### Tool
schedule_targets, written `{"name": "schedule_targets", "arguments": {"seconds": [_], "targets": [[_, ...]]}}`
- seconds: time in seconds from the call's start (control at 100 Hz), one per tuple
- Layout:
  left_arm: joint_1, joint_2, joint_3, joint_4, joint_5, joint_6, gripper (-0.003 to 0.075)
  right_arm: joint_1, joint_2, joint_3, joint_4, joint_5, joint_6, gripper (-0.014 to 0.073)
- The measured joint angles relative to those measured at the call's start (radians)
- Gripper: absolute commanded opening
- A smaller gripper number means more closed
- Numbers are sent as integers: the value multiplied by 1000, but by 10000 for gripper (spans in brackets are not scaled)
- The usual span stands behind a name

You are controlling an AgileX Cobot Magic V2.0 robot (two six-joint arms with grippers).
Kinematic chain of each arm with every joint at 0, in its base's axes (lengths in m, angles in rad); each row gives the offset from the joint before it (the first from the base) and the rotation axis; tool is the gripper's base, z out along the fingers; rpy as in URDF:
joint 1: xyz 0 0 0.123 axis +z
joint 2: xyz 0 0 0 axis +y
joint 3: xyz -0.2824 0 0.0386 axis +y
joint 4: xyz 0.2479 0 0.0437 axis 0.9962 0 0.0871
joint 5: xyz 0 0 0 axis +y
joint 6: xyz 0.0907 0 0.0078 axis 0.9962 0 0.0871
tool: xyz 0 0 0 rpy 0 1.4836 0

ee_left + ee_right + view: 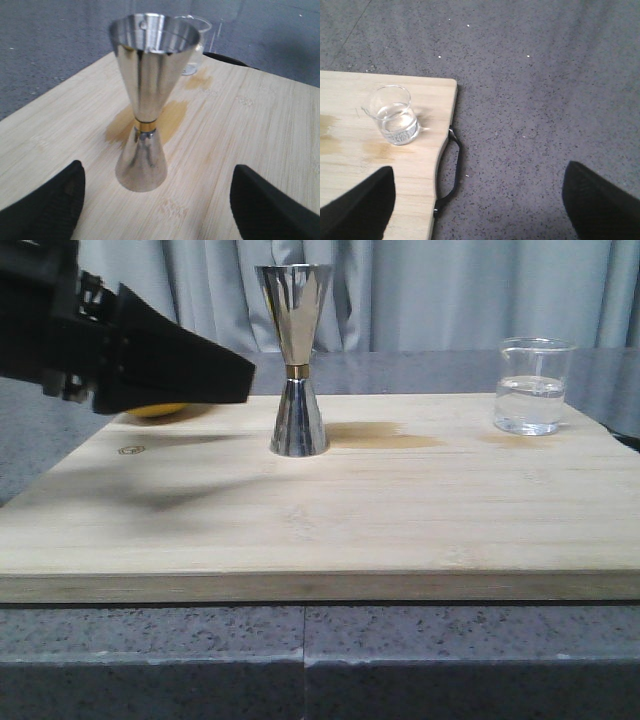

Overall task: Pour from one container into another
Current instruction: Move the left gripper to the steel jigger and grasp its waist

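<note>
The tall steel jigger with a gold waist band stands upright on the wooden board, near its far middle. My left gripper is open, just short of the jigger, its fingers spread wider than the base. The front view shows that arm at the upper left. The clear glass beaker holds some clear liquid at the board's far right corner. My right gripper is open above the board's right edge, the beaker some way ahead of it.
A yellow lemon lies behind the left arm at the board's far left. Damp stains mark the wood beside the jigger. A black strap handle hangs off the board's right edge. Grey speckled countertop surrounds the board; curtains hang behind.
</note>
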Motion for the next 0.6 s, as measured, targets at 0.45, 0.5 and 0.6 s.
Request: {"name": "schedule_targets", "arguments": {"seconds": [0.45,0.5,0.6], "targets": [[-41,176,-157,-8,77,22,555,0,0,0,0,0,0,615],[-41,185,-173,-8,85,22,555,0,0,0,0,0,0,615],[-41,212,-208,-8,120,22,555,0,0,0,0,-1,0,615]]}}
